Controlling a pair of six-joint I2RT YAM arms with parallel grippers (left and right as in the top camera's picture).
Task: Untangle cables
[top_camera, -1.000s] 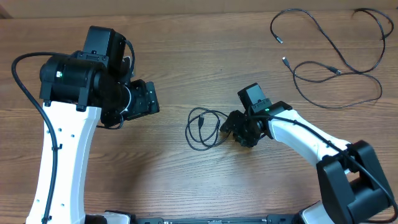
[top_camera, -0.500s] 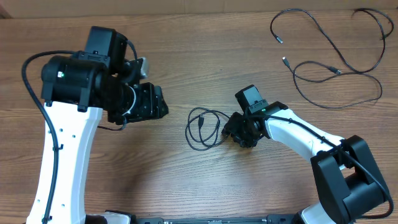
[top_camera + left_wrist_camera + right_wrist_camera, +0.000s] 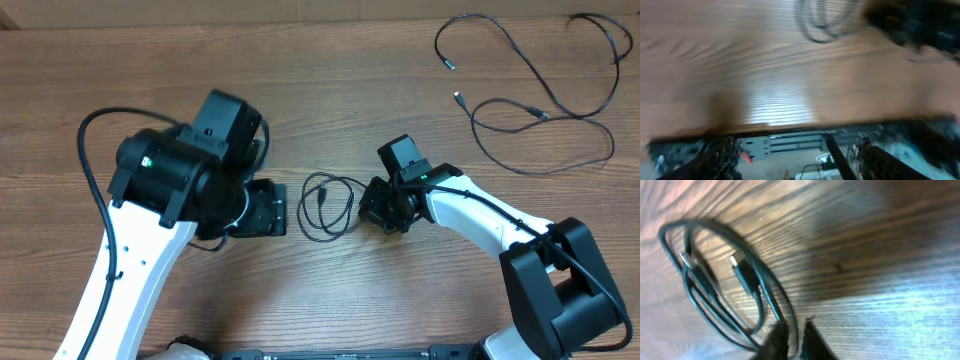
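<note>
1. Coiled bundle (image 3: pixel 328 206): thin black cords wound in a small loose ring, lying flat on the wooden table (image 3: pixel 330 90) near its middle. In the right wrist view the bundle (image 3: pixel 725 290) shows several overlapping loops, with two small plug ends lying inside the ring.
2. Loose cables (image 3: pixel 530 110): long black strands spread in open curves at the far right of the table, well apart from the coiled bundle. Small plug ends show on their left side.
3. Right gripper (image 3: pixel 370 205): low over the table, touching the right edge of the coiled bundle. In its own camera the gripper (image 3: pixel 796 337) has its fingertips drawn close together with only a slit between them. The outer strand of the ring runs down into that slit, so it reads as pinched on the strand.
4. Left gripper (image 3: pixel 270 208): just left of the coiled bundle and not touching it. Its wrist picture is blurred and shows the bundle (image 3: pixel 822 22) only as a smear at the far edge, but the fingers can be seen wide apart.
</note>
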